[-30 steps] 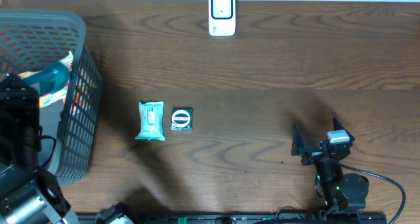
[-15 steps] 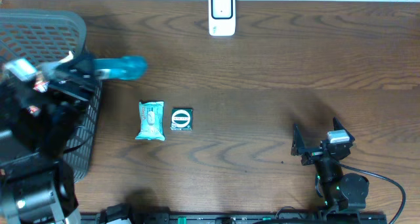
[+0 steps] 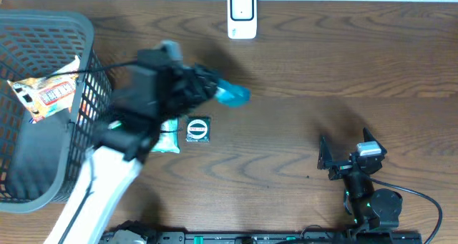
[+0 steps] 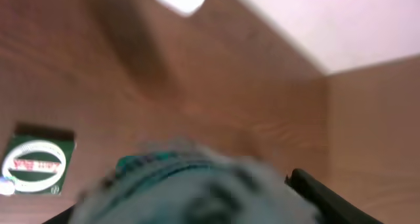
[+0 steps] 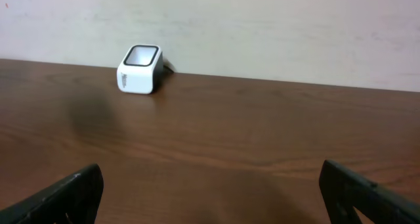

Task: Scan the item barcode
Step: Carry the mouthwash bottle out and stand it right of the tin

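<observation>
A teal-blue item (image 3: pixel 232 94) was held in the left gripper (image 3: pixel 204 83), clamped partly closed around it, short of the white barcode scanner (image 3: pixel 242 16) on the robot's side. The right gripper (image 3: pixel 346 152) was parked wide open and empty, farther from the scanner. The item was judged best lowered and set down on the table.

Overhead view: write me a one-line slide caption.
Left gripper holds a blue item above the table between basket and scanner; right gripper rests open.
</observation>
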You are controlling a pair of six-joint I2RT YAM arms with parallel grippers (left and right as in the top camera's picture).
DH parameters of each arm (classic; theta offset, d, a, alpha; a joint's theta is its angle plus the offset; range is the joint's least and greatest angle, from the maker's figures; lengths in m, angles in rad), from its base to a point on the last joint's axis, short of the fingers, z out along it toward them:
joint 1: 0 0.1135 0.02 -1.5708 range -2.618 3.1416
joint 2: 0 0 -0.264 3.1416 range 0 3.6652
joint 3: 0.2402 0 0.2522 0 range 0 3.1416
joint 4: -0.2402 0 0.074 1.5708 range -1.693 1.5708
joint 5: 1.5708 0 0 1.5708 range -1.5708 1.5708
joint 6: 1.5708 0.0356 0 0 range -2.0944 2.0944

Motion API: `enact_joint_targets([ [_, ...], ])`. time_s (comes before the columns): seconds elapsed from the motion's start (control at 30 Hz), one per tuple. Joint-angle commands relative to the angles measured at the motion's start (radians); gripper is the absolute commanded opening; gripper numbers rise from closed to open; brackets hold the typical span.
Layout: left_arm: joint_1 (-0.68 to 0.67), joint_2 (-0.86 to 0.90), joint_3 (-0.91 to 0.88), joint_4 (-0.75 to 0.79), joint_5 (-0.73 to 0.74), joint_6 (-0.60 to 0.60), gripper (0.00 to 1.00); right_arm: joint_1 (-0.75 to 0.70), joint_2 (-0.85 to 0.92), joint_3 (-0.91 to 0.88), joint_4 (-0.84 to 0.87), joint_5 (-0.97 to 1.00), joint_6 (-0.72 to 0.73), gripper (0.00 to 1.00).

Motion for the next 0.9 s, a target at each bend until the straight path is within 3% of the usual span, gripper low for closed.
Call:
enact_joint_targets([
  [0.0, -0.113, 0.093, 0.026, 0.016, -0.114, 0.032, 0.67, 0.01, -0.008, -0.001, -0.003, 0.001, -0.004, 0.99],
  [0.2, -0.209, 0.248, 0.026, -0.001, -0.221, 0.084, 0.67, 0.01, -0.008, -0.001, -0.003, 0.001, -0.004, 0.99],
  [0.47, -0.215, 0.395, 0.026, -0.045, -0.341, 0.172, 0.67, 0.01, -0.008, -0.001, -0.003, 0.001, -0.004, 0.99],
  [0.87, -0.217, 0.549, 0.026, -0.076, -0.352, 0.224, 0.67, 0.01, -0.008, -0.001, -0.003, 0.001, -0.004, 0.99],
])
